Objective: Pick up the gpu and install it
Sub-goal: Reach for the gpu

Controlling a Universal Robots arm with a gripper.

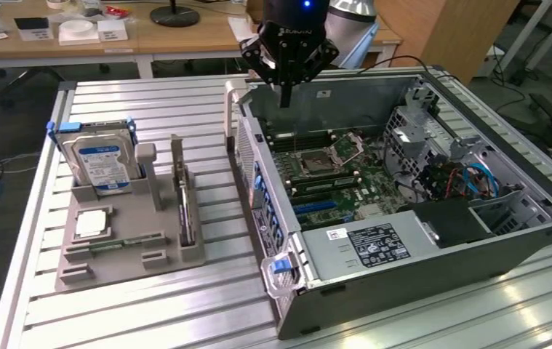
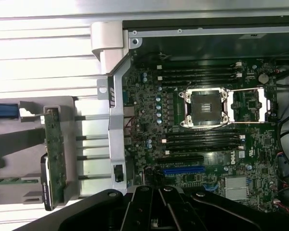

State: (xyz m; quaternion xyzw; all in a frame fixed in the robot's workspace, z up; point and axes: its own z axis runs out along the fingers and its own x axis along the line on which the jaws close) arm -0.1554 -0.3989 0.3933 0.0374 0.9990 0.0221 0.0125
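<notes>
Wrist view — gpu (image 2: pixel 54 154) edge-on in gray holder (image 2: pixel 19 144), Dell-marked motherboard (image 2: pixel 144 106) nearby

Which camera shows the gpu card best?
The wrist view: the gpu shows its green face with little parts on it. In the exterior view, the gpu stands in the grey holder as just a thin dark blade, edge-on.

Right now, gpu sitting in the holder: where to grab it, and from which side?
Probably the top long edge of the gpu, near mid-length, coming straight down from above. It stands on edge in a slot of the grey holder, so its upper part stands clear. Pinch across its thin flat faces.
</notes>
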